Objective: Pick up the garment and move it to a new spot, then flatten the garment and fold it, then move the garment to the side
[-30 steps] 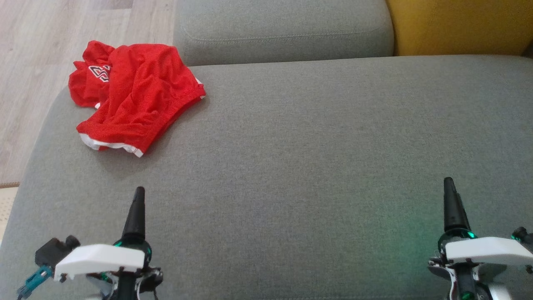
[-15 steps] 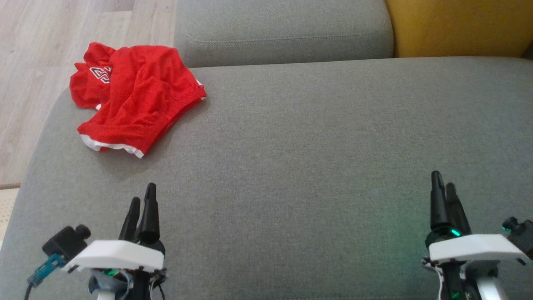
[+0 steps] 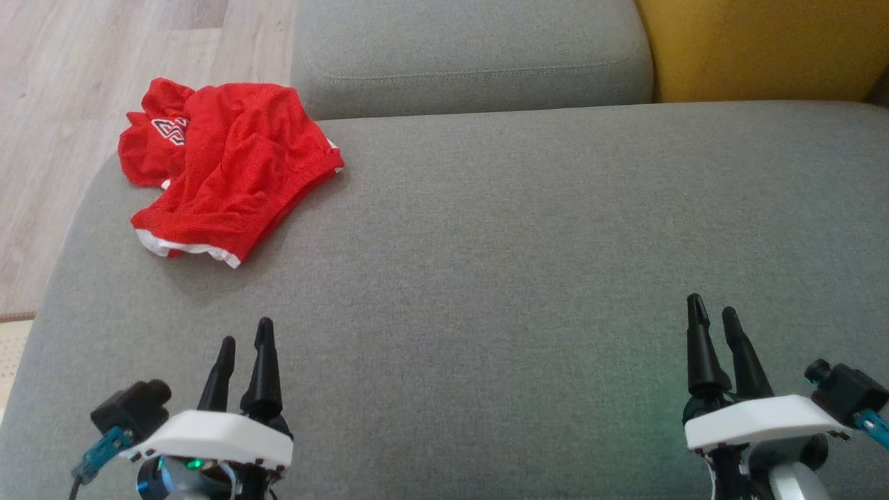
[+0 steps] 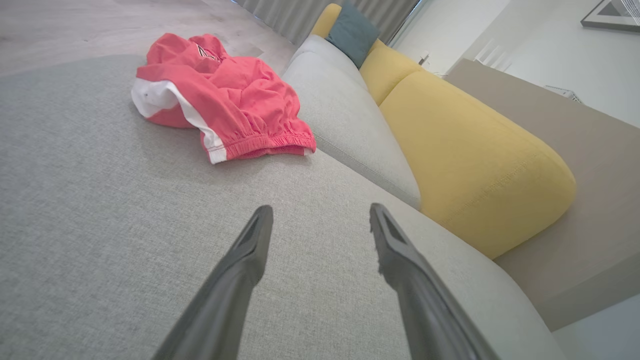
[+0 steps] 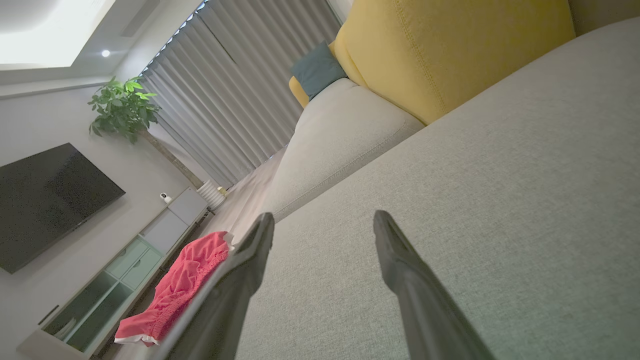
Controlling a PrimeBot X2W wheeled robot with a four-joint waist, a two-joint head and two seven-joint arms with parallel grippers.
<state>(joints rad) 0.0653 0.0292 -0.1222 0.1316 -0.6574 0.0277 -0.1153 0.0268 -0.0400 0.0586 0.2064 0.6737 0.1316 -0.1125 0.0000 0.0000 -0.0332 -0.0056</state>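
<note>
Here, the red garment (image 3: 222,180) lies crumpled on the sofa seat (image 3: 521,229); left hand (image 3: 246,332) and right hand (image 3: 711,305) hover empty, fingers apart.

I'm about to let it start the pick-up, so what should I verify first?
1. The left gripper is open and holds nothing: ok.
2. The right gripper is open and holds nothing: ok.
3. The red garment is in view, lying on the grey cushion: ok.
4. Nothing lies between the left gripper and the red garment: ok.
5. The red garment lies flat: not ok, it is bunched up.
6. Whether it overhangs the grey cushion's edge: cannot tell.
</note>
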